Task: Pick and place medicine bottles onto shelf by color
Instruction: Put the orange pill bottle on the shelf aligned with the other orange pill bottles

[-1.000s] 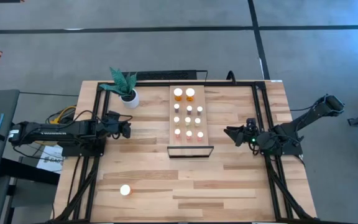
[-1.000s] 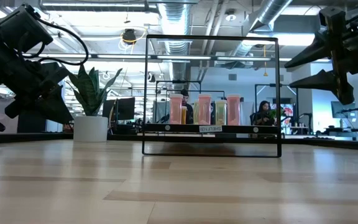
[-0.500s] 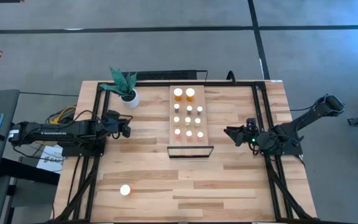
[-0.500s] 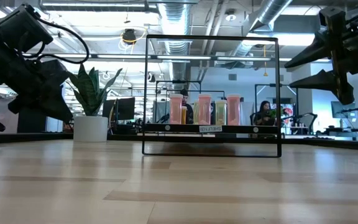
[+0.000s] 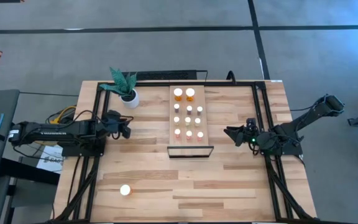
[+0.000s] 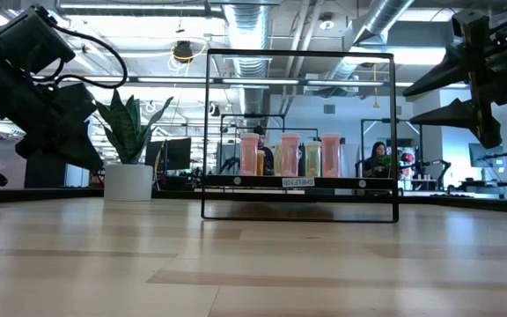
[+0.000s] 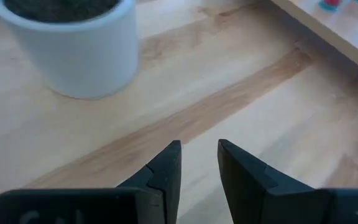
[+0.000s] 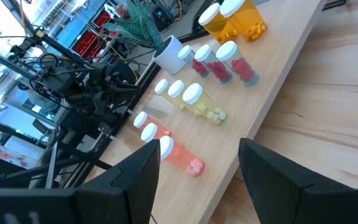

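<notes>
a: pale wood all over from my screen. the shelf (image 5: 189,117) lies mid-tabletop (image 5: 154,180), long way running front to back, its black frame (image 6: 299,132) standing at the near short end.

b: where are the medicine bottles (image 5: 188,120)?

a: standing on the shelf in rows, white caps up. two larger orange ones (image 8: 236,17) at the far end, then smaller ones toward the frame: dark-pink fill, yellowish, pale pink. one more white-capped bottle (image 5: 125,190) sits alone on the tabletop near the front left, well apart from the shelf.

b: left claw?

a: left claw (image 5: 127,129) hovers off the shelf's left side, between the shelf and the tabletop's left edge, just in front of the white pot (image 5: 130,98) with the green plant (image 5: 121,81). fingers (image 7: 166,171) drawn nearly together, only a slim gap between them, nothing in it. bare wood beneath.

b: right claw?

a: right claw (image 5: 232,134) sits off the shelf's right side, level with the frame end, pointing at the shelf. its fingers (image 8: 284,174) are spread apart and i see nothing between them. from the low camera it hangs above the tabletop, not touching.

b: anything else?

a: a person (image 6: 378,161) is seated far back in the room, behind the frame.
</notes>
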Robot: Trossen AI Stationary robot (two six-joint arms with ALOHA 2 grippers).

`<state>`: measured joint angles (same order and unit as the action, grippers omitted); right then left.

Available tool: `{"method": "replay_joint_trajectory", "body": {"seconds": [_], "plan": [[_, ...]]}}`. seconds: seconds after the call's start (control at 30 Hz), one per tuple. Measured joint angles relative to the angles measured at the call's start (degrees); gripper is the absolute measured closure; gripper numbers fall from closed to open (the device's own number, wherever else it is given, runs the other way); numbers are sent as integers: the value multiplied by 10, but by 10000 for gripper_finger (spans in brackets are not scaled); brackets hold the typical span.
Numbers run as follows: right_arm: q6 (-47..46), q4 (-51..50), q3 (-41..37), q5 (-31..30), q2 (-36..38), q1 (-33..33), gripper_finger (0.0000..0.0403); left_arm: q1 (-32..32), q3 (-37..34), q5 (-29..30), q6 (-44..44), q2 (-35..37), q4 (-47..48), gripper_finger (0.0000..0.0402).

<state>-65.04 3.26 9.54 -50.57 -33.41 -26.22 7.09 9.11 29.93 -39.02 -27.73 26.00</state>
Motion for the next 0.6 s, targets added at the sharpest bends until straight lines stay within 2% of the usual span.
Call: {"method": "replay_joint_trajectory", "body": {"seconds": [0.3, 0.47, 0.6], "plan": [[0, 0, 0, 0, 0, 0, 163, 0, 54, -101, -12, 0, 6, 310], [0, 0, 0, 0, 0, 0, 163, 0, 82, -125, -23, 0, -9, 310], [0, 0, 0, 0, 0, 0, 163, 0, 103, -128, -93, -15, -21, 310]]}}
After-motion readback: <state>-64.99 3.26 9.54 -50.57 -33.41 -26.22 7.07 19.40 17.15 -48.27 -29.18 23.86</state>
